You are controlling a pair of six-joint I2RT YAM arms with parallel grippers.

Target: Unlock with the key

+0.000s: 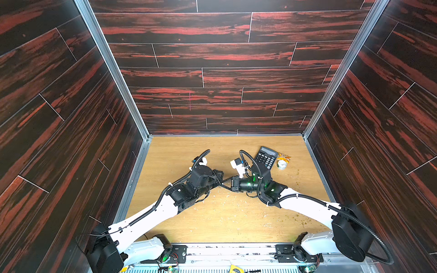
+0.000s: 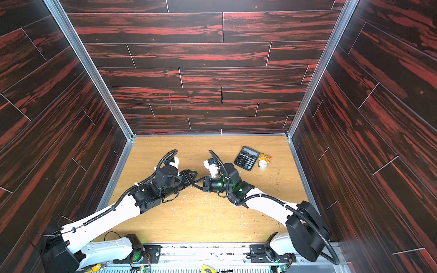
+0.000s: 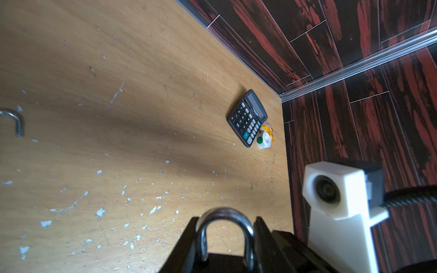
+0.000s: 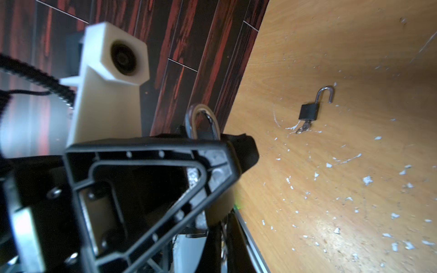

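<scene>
Brown wood table (image 1: 236, 219), dark red walls (image 1: 212, 59) around it. The left gripper (image 3: 225, 224) holds a lock (image 3: 224, 211). The right gripper (image 1: 224, 185) is just beside it; I cannot tell how wide its fingers are. A second lock (image 4: 307, 112) lies open on the table, with the key (image 4: 305, 126) in it.

walls (image 1: 212, 59): dark red-black wood planks | corners: metal strips (image 1: 112, 66) | tabletop (image 1: 224, 219): light wood, white flecks

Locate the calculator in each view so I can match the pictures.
Top view: calculator, far right corner of the table.
Top view: calculator, same corner.
Left wrist: calculator, near the table's corner.
Right wrist: not in it.
Shared landmark: white roll beside the calculator, in all three.
</scene>
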